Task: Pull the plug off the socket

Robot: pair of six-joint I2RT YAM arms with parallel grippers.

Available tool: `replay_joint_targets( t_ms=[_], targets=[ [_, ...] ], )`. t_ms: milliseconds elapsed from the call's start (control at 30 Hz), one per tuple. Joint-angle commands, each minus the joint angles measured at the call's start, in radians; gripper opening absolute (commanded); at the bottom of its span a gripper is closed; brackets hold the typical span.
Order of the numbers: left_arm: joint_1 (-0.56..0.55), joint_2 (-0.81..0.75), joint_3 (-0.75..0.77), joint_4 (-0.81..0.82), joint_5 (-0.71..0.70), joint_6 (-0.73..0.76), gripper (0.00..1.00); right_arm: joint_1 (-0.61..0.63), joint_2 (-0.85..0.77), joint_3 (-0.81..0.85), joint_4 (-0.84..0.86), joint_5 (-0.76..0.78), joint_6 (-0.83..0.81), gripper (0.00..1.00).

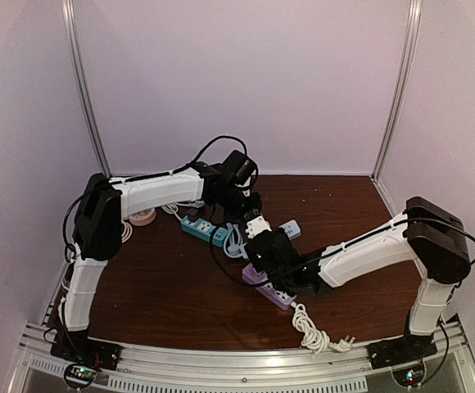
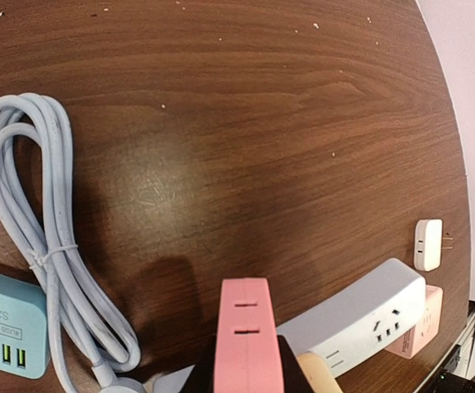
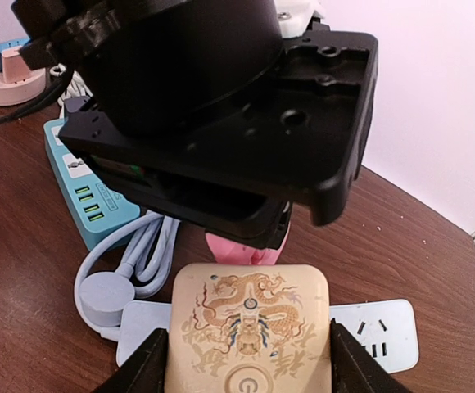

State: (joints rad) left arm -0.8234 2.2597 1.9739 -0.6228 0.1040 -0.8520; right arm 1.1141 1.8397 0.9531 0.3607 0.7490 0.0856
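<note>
A pink plug [image 2: 246,344] with two slots in its face sits between the jaws of my left gripper [image 2: 247,364], which is shut on it. My right gripper [image 3: 250,360] is shut on the socket [image 3: 250,323], a beige cube with a dragon print and a power symbol. The plug [image 3: 248,248] touches the socket's far edge, under the left gripper's black body. Whether its pins are still in the socket is hidden. In the top view the two grippers meet mid-table, left gripper [image 1: 250,210] just behind right gripper [image 1: 262,237].
A white power strip [image 3: 378,332] lies under the socket. A teal USB strip [image 3: 84,190] and a coiled grey cable [image 2: 49,246] lie to the left. A small white plug [image 2: 427,244] lies apart. A purple strip [image 1: 272,291] and a white cord [image 1: 313,329] lie near the front.
</note>
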Motion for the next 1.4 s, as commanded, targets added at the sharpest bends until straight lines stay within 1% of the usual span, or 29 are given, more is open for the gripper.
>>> replay_joint_targets(
  t_ms=[0, 100, 633, 767, 900, 1000, 1200, 1367],
  targets=[
    [0.084, -0.041, 0.088, 0.084, -0.088, 0.016, 0.00, 0.008, 0.020, -0.029, -0.176, 0.070, 0.069, 0.20],
    [0.084, -0.042, 0.091, 0.086, -0.122, 0.019, 0.00, 0.010, 0.019, -0.028, -0.184, 0.070, 0.085, 0.20],
    [0.089, -0.017, 0.094, 0.098, -0.208, 0.075, 0.00, 0.041, -0.007, -0.004, -0.216, 0.089, 0.098, 0.18],
    [0.084, -0.022, 0.055, 0.125, -0.200, 0.079, 0.00, 0.035, -0.039, 0.004, -0.238, 0.074, 0.128, 0.18],
    [0.075, -0.072, -0.041, 0.209, -0.187, 0.074, 0.00, 0.008, -0.063, 0.008, -0.254, 0.056, 0.141, 0.19],
    [0.066, -0.106, -0.088, 0.241, -0.193, 0.079, 0.00, -0.018, -0.074, 0.012, -0.268, 0.026, 0.143, 0.19],
    [0.045, -0.178, -0.210, 0.331, -0.239, 0.082, 0.00, -0.070, -0.097, 0.025, -0.280, -0.054, 0.147, 0.19],
    [0.044, -0.199, -0.245, 0.360, -0.275, 0.040, 0.00, -0.072, -0.092, 0.050, -0.299, -0.071, 0.148, 0.17]
  ],
)
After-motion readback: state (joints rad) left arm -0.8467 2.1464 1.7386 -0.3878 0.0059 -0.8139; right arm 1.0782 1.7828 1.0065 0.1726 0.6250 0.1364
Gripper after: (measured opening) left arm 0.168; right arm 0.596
